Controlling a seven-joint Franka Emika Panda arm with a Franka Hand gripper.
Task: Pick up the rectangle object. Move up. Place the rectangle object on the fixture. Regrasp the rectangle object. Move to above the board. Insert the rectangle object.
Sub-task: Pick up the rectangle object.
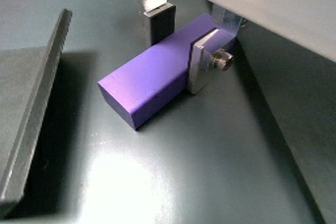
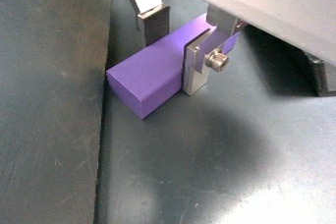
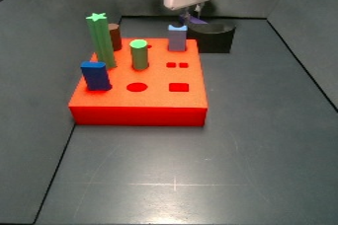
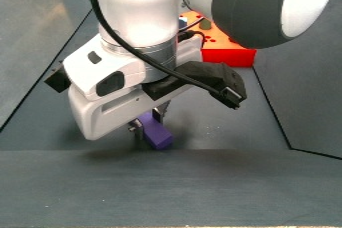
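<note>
**A:** Where does the job stand?

**B:** Early to middle, by my reading. The gripper has its fingers clamped on the rectangle object: in both wrist views a silver plate presses flat against each long side of the purple bar, with no gap showing. So the pick-up looks done.

**A:** And where is the bar?

**B:** Toward the far edge of the worktop, beyond the board and close to the fixture. In a side view the bar hangs under the gripper just beside the fixture's top. Whether it touches the fixture I cannot tell from there. In a side view from behind the arm, the bar pokes out below the white wrist, tilted, its lower end near the dark worktop.

**A:** Is it lifted, or lying down?

**B:** Hard to call. The wrist views show the dark surface close under the bar's free end, but contact is not clear.

**A:** What is left?

**B:** I judge 4 steps open: setting the bar on the fixture, regrasping it, carrying it above the board, and inserting it. The board already holds several pegs, among them a tall green one with a star top. Holes stay free on its near right part, including a rectangular one.
</note>
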